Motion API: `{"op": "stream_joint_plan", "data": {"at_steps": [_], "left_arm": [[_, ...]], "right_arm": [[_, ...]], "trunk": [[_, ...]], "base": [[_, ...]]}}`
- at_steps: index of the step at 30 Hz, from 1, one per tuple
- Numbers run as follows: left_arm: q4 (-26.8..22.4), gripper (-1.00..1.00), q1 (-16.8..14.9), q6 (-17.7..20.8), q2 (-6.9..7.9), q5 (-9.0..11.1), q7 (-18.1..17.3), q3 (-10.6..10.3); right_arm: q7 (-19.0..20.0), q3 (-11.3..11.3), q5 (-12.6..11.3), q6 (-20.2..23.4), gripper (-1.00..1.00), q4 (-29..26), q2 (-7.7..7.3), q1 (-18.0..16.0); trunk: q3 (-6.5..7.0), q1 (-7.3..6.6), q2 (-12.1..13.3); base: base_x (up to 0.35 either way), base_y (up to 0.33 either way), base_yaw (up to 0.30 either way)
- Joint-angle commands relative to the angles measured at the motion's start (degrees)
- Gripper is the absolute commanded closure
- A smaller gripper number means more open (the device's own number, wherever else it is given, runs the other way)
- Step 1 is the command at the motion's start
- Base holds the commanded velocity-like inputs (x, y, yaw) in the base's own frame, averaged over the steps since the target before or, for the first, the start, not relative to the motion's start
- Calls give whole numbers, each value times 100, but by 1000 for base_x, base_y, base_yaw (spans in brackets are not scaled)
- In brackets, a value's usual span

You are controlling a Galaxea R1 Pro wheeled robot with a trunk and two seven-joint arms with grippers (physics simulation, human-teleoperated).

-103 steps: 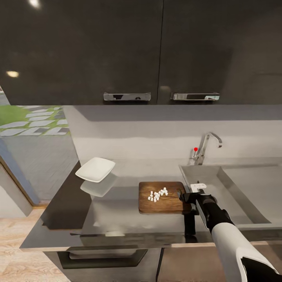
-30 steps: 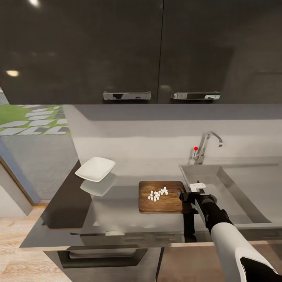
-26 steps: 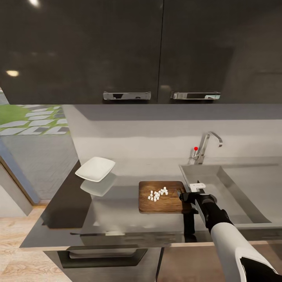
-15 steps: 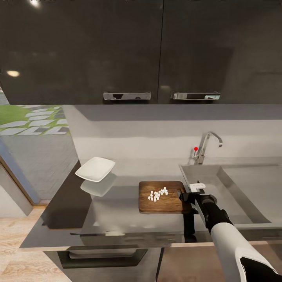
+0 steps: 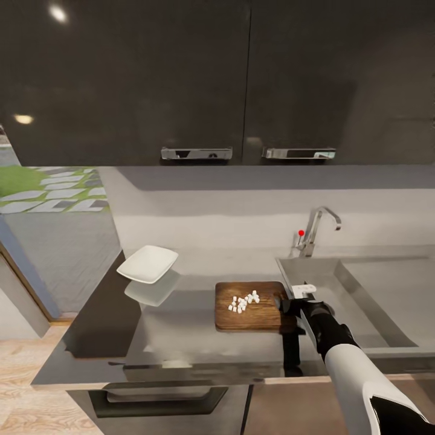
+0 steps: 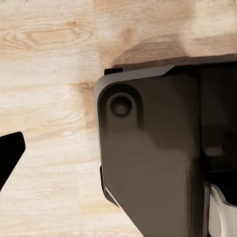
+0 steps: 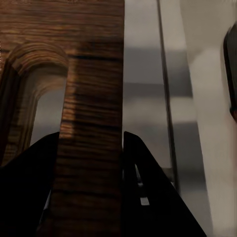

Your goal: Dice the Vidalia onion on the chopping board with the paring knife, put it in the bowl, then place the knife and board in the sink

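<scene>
The Vidalia onion lies as a small heap of white dice [image 5: 243, 300] on the brown chopping board [image 5: 257, 315], which rests flat on the grey countertop [image 5: 181, 329] just left of the sink [image 5: 374, 302]. My right gripper [image 5: 284, 305] is shut on the board's right end. In the right wrist view the board's handle end [image 7: 94, 74] passes between the two dark fingers of the right gripper [image 7: 91, 136]. The white bowl [image 5: 147, 264] stands at the far left of the countertop. The paring knife is out of view. In the left wrist view, one dark fingertip [image 6: 10, 153] hangs over the wooden floor.
A chrome faucet [image 5: 314, 231] with a red dot stands behind the sink. Dark wall cabinets [image 5: 241, 78] hang above the worktop. A dark rounded shape [image 7: 231, 69] sits over the sink side; I cannot tell what it is. The robot's dark base [image 6: 148, 148] is below the left arm.
The whole head picture has shifted slightly, so the camera has moved. Board, dice, bowl and right gripper keep their places relative to each other.
</scene>
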Motion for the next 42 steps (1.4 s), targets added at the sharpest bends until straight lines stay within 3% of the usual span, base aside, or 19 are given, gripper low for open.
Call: {"op": "stream_joint_plan", "data": {"at_steps": [1, 42], "left_arm": [[25, -100, -10, -39, -3, 42, 5, -49], [27, -100, -10, -38, -3, 42, 5, -49]], "right_arm": [[46, -30, 52, 23, 100, -10, 4, -5], [56, -30, 46, 32, 100, -10, 4, -5]], "trunk": [[-3, 4, -12], [365, 4, -12]], "base": [[0, 0, 0], [0, 0, 0]]}}
